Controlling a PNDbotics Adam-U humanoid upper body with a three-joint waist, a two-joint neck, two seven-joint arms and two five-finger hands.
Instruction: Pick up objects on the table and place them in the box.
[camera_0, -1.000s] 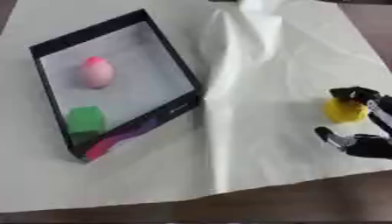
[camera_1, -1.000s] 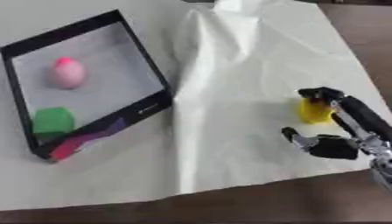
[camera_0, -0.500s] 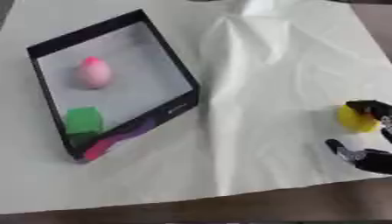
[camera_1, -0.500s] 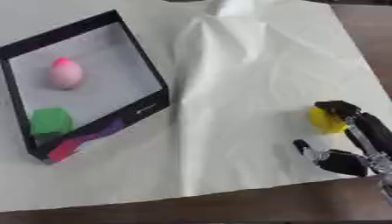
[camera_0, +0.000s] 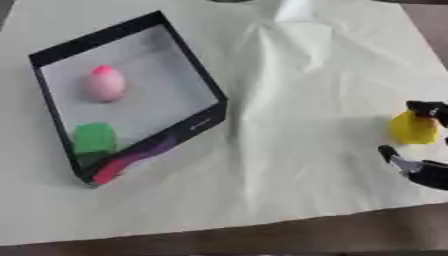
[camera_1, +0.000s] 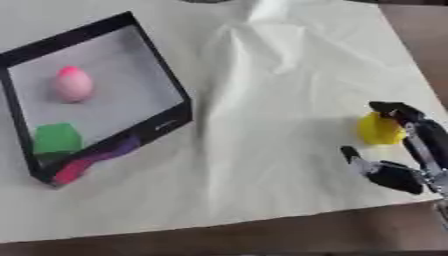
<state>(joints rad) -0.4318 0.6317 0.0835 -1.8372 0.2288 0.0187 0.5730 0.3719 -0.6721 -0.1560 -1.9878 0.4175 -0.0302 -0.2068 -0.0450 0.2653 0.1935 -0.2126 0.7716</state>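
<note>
A small yellow object (camera_1: 380, 130) lies on the pale cloth at the right. My right hand (camera_1: 411, 165) is open around it. Its fingers (camera_1: 398, 110) arch over the object's far side and touch its top, while the thumb (camera_1: 353, 155) stands apart on the near side. A black-walled box (camera_0: 188, 75) sits tilted at the left. It holds a pink egg shape (camera_0: 105, 84) and a green cube (camera_0: 94, 138), and has a pink and purple print on the outside of its near wall. The left hand shows in neither view.
The cream cloth (camera_0: 297, 100) covers the table, with a raised fold running from the far middle towards the front. Brown table edge (camera_0: 262, 240) shows along the near side and at the far right.
My right hand has shifted right and slightly towards the near edge. The yellow object has slid a little the same way under the fingers. The box and its contents stay put.
</note>
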